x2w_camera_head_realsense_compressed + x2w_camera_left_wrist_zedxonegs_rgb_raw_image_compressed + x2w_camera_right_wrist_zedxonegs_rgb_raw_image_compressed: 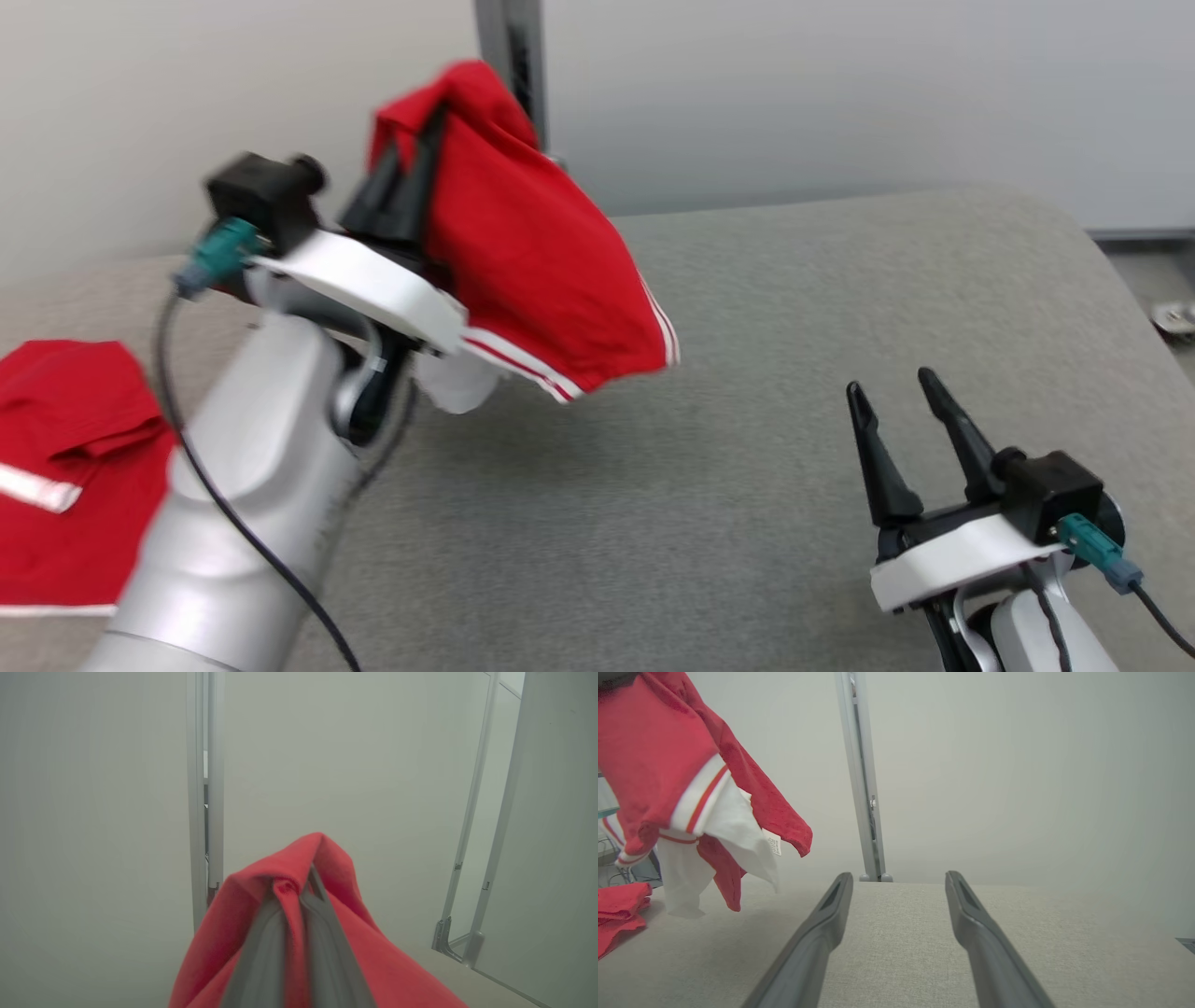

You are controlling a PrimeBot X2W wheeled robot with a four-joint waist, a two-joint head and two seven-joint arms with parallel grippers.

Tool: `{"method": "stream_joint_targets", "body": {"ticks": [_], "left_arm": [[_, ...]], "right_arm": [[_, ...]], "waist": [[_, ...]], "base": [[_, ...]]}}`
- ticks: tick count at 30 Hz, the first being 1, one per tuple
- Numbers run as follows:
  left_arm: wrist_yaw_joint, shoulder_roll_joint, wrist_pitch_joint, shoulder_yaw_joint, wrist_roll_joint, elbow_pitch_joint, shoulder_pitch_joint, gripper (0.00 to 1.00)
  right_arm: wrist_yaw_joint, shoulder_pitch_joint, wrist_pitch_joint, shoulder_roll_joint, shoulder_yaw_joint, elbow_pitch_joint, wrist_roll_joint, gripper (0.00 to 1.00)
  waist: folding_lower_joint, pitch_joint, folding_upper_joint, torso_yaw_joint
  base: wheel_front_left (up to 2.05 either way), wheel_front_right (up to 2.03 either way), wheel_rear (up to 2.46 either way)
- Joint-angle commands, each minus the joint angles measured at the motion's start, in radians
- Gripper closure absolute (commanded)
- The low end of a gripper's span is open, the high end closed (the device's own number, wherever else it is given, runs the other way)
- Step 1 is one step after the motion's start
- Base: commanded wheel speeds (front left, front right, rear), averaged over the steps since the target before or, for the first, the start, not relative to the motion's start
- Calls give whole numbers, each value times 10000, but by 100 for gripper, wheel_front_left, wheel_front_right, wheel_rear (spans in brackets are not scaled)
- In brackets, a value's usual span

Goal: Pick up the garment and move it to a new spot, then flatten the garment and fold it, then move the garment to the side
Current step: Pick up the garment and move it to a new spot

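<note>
The left pincer (296, 882), clenched on the red white-striped garment (532, 252), holds it aloft above the grey counter (794, 280); the right pincer (889, 385) hovers agape. Pick-up looks done; placing, flattening and folding remain.

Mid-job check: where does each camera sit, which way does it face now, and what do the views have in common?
Head view: on the head, looking down over the grey table; left gripper raised, shut on the red garment, right gripper open low right.
Left wrist view: facing the pale wall; its fingers pinch the red garment.
Right wrist view: looking low across the grey table; its open fingers.
Shared: all three show the hanging red garment.
</note>
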Motion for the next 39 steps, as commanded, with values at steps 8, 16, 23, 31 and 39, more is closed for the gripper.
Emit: {"method": "stream_joint_targets", "body": {"ticks": [8,16,23,31,39], "left_arm": [[256,-932,-37,-726,613,-179,600,100],[399,-1107,-36,-1897,1614,941,845,100],[397,-1120,-38,-2730,1179,2128,769,0],[439,-1063,-38,-1708,1289,1533,701,0],[379,-669,-38,-69,1782,48,1328,0]], "right_arm": [[16,-582,-14,-66,-257,-248,13,0],[16,-812,-12,-59,-451,-337,280,0],[16,-851,-14,-61,-535,-319,436,0],[16,-674,-12,-71,-813,-256,71,0],[16,-488,-14,-71,-1032,-158,-403,0]], "waist": [[0,1303,0,-2106],[0,2104,0,-3228],[0,2141,0,-3314],[0,1616,0,-2201],[0,875,0,-720]], "base": [[0,0,0],[0,0,0],[0,0,0],[0,0,0],[0,0,0]]}}
